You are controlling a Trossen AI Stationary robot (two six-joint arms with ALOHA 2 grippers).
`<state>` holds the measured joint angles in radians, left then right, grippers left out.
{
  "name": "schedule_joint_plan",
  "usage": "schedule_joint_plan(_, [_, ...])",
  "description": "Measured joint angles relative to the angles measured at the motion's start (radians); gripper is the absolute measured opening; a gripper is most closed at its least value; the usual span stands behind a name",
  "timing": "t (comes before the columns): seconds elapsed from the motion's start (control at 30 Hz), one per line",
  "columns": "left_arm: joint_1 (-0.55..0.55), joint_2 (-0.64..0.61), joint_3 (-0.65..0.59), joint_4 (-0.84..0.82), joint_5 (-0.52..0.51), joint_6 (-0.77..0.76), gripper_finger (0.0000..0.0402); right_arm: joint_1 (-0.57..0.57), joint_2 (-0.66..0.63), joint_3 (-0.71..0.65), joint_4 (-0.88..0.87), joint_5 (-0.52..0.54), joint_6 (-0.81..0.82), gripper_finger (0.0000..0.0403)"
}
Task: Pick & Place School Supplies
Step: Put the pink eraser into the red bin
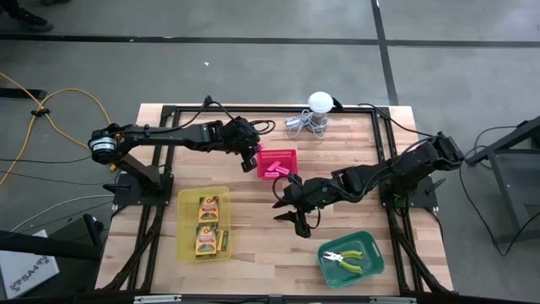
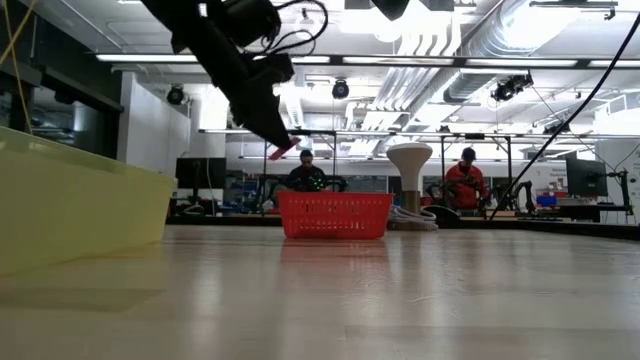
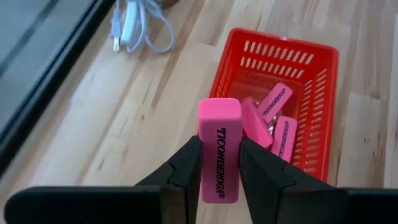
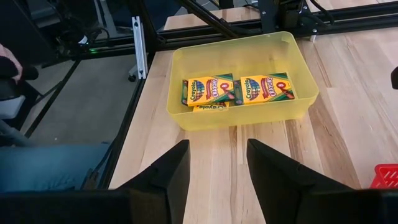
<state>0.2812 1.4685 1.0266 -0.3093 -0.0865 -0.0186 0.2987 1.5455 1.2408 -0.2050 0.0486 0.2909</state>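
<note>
A pink eraser point(image 3: 219, 134) printed "TICONDEROGA" sits in my left gripper point(image 3: 219, 144), which is shut on it above the table just left of the red basket point(image 1: 283, 154). Three more pink erasers point(image 3: 273, 118) lie in that basket point(image 3: 314, 74). In the low view the gripper point(image 2: 278, 146) hangs above and left of the basket point(image 2: 334, 214). My right gripper point(image 1: 282, 210) stands open over the table's middle, with nothing between its fingers point(image 4: 177, 163). Crayon boxes point(image 4: 239, 89) lie in the yellow tray point(image 4: 292, 46). Pliers point(image 1: 348, 257) lie in the green tray point(image 1: 375, 268). My left gripper pinches the eraser's two long sides point(image 3: 206, 163) between its two fingers point(image 3: 186, 165). The eraser lies across the fingers, and its ends stick out on either side of the fingertips. The fingers slant down from the table's left. The eraser is lifted clear of table and basket.
A white ball with coiled wire point(image 1: 314, 114) stands at the far edge, right of the basket. The yellow tray point(image 1: 187, 241) is at the near left, the green tray at the near right. Bare wood lies between them. People sit in the room behind the table point(image 2: 468, 185).
</note>
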Motion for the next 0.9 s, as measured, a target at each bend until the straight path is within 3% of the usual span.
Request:
schedule_joint_plan(0.23, [-0.042, 0.062, 0.081, -0.032, -0.059, 0.049, 0.0090, 0.000, 0.000, 0.000, 0.001, 0.000, 0.000, 0.0149])
schedule_joint_plan(0.5, [-0.069, 0.223, 0.165, -0.033, -0.058, 0.021, 0.0090, 0.000, 0.000, 0.000, 0.006, 0.000, 0.000, 0.0149])
schedule_joint_plan(0.9, [-0.096, 0.330, 0.211, -0.028, -0.042, -0.009, 0.0090, 0.000, 0.000, 0.000, 0.008, 0.000, 0.000, 0.0149])
